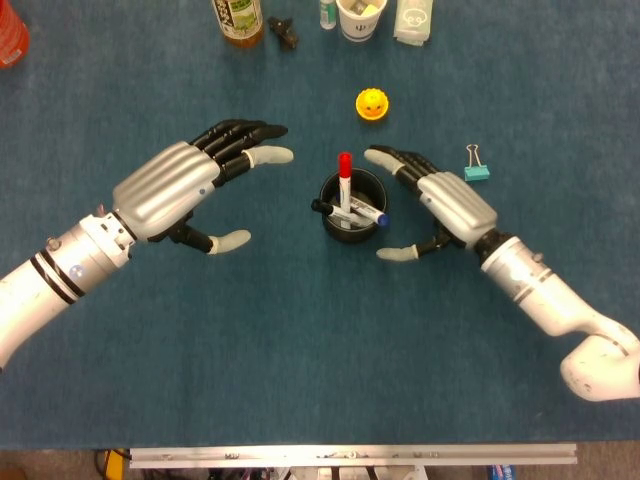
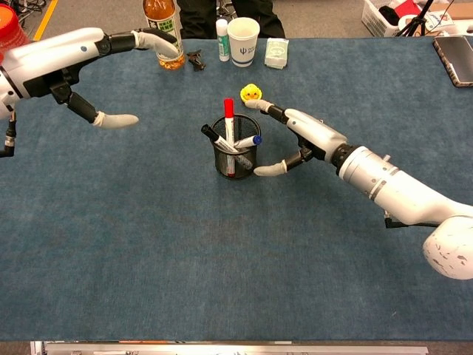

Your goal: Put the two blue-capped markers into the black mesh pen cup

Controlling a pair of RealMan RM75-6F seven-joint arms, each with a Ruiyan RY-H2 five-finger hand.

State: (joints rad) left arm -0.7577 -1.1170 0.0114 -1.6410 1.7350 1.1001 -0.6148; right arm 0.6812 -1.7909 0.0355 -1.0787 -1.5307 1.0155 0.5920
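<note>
Both hands, left (image 1: 170,195) and right (image 1: 445,205), spread empty beside pen cup (image 2: 235,159); labels unreadable.

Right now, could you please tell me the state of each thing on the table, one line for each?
Black mesh pen cup: upright, holding markers, free of both hands.
Red-capped marker: standing in the cup.
Blue-capped marker: in the cup, leaning.
Left robot hand: open, empty, left of the cup.
Right robot hand: open, beside the cup, not touching.
Paper cup: upright.
Bottle: upright.
</note>
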